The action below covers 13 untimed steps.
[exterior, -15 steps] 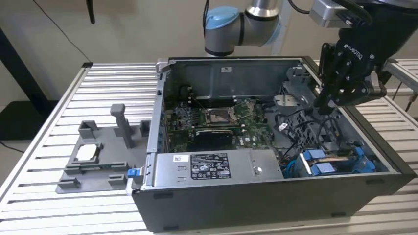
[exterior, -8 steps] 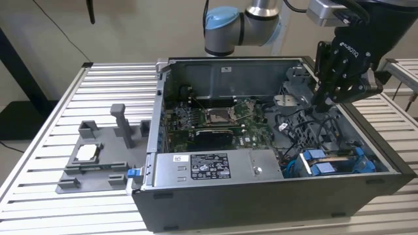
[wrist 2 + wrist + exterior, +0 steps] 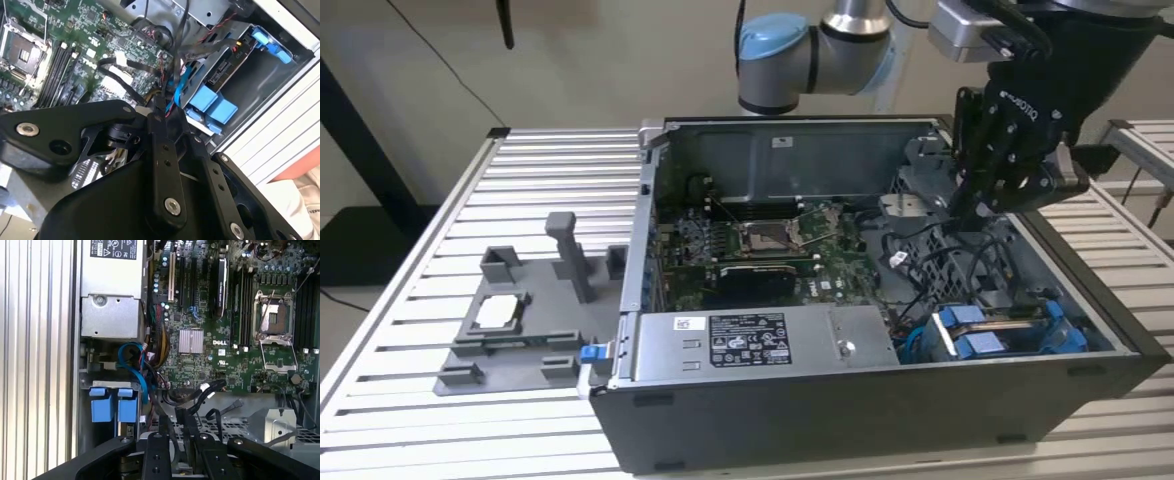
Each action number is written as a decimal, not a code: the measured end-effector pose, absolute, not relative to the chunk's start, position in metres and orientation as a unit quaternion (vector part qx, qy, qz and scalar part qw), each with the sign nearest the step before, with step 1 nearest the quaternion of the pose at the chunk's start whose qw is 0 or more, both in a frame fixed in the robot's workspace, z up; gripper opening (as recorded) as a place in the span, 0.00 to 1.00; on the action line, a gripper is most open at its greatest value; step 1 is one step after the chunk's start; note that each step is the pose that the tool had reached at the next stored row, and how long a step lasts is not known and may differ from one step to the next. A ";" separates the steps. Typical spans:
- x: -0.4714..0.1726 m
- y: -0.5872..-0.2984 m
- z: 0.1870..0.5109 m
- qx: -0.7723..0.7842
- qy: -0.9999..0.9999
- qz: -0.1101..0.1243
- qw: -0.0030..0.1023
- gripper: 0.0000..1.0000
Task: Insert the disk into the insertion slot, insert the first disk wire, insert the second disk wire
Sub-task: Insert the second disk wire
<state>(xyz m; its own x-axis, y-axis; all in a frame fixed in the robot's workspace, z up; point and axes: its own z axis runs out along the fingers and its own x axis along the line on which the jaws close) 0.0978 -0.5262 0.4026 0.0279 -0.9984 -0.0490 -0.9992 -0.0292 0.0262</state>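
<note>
The disk lies in the insertion slot at the near corner of the open computer case, on the exterior view's right. Its blue carrier tabs stick out of the grey cage. My black gripper hangs inside the case, above and behind the disk. In both wrist views its fingers stand close together, shut on a black disk wire. That wire runs with red and blue leads towards the disk.
A grey labelled power-supply box sits beside the slot. The green motherboard fills the case floor, with loose black cables over it. A grey fixture stands on the slatted table.
</note>
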 end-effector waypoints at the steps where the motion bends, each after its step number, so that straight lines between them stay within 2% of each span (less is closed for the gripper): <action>1: 0.096 -0.526 0.402 -0.718 0.696 0.025 0.009 0.27; 5: 0.089 -0.526 0.401 -0.720 0.693 0.017 0.017 0.27; 13: 0.073 -0.526 0.398 -0.724 0.689 -0.006 0.039 0.27</action>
